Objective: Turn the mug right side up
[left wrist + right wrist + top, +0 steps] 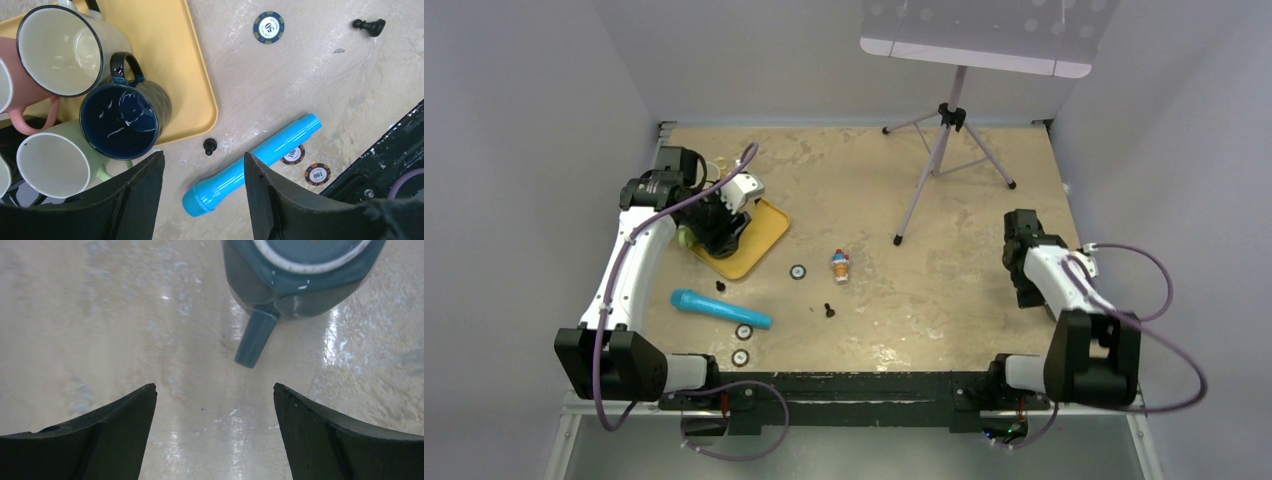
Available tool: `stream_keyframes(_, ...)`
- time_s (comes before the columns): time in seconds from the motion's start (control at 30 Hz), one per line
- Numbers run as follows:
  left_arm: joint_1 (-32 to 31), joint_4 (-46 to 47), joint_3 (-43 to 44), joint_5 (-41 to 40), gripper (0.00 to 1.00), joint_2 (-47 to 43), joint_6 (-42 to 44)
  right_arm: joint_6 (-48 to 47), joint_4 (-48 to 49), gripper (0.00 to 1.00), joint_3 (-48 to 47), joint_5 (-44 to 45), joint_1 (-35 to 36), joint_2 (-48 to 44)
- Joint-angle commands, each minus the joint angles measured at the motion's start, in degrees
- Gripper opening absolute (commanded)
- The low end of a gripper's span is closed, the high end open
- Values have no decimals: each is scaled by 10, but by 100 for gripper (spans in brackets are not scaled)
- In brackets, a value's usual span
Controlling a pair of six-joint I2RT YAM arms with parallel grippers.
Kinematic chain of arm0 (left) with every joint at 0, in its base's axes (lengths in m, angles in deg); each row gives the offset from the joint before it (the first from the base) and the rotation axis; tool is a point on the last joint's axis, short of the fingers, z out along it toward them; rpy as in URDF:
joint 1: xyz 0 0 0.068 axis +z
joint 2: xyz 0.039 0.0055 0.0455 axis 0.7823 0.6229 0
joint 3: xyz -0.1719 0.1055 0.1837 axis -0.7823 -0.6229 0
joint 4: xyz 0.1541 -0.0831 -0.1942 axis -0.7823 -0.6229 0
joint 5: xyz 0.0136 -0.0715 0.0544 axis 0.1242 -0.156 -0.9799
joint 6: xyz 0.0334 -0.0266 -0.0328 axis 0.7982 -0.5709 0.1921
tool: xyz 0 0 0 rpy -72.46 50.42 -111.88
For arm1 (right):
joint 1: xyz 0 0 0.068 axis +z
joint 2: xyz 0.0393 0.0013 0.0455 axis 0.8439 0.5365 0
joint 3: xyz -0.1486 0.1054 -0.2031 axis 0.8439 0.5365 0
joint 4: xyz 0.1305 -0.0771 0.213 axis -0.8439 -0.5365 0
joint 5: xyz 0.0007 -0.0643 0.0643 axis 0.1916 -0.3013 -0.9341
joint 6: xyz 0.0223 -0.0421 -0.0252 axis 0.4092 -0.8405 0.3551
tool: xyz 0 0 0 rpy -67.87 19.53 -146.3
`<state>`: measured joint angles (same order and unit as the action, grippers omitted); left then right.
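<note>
A teal-grey mug [300, 270] stands at the top of the right wrist view. Its base with a pale ring faces the camera, so it looks upside down. Its handle [255, 337] points towards my right gripper [215, 387], which is open and empty, just short of the handle. In the top view the mug is hidden under my right gripper [1022, 270]. My left gripper [205, 157] is open and empty, above the near edge of the yellow tray [190, 65] at the table's left [722, 228].
On the tray stand a cream mug [60, 50], a dark blue mug [122, 120], a pink mug [20, 80] and a green mug [52, 165], mouths up. A blue microphone [721, 308], poker chips [797, 271], black pawns [829, 310], a small figure [840, 266] and a tripod [944, 160] are on the table.
</note>
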<state>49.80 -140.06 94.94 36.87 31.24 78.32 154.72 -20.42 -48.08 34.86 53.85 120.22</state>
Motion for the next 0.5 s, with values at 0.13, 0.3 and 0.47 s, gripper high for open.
stream_keyframes(0.13, -3, -6, 5, 27, 63, -10, 11, 130, -57, 93, -84, 0, -15, 105)
stream_keyframes(0.3, -3, -2, 0, 22, 64, -13, 18, 143, -84, 89, -96, -1, -50, 106)
stream_keyframes(0.47, -3, 3, 2, 31, 64, -8, 22, 125, -69, 94, -64, 26, -54, 46)
